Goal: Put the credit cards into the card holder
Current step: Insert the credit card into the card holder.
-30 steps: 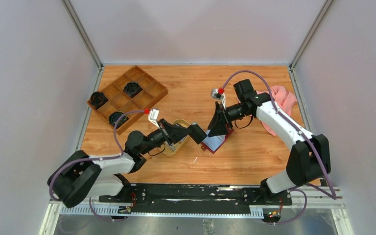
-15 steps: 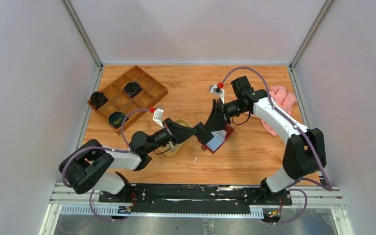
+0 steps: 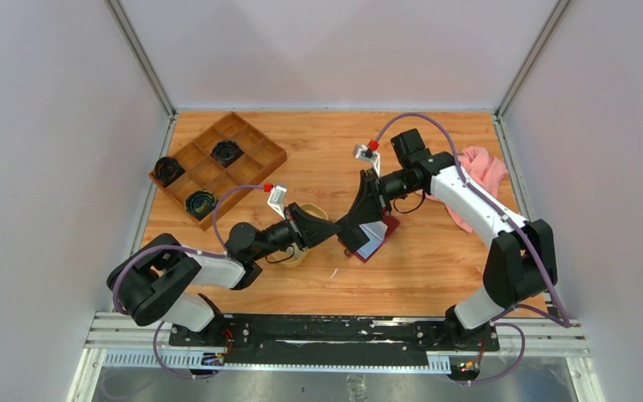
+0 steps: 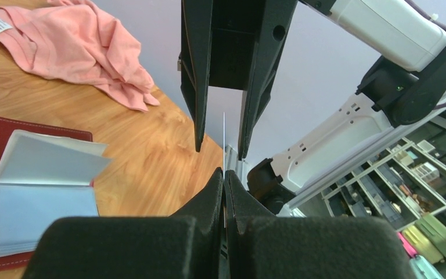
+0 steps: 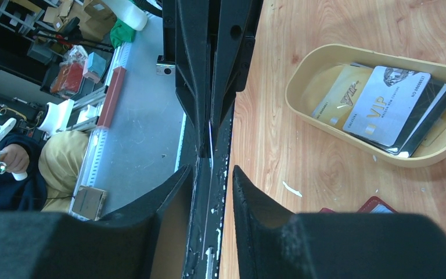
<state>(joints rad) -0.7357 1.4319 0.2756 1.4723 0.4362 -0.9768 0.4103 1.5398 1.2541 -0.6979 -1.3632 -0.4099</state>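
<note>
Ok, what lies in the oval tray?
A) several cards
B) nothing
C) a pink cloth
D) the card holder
A: the right wrist view shows gold and grey cards stacked inside the tray.

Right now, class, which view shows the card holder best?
Left wrist view: the card holder lies open, red cover and grey-blue leaves plain. Top view shows it small, partly hidden; right wrist, only a red corner.
</note>
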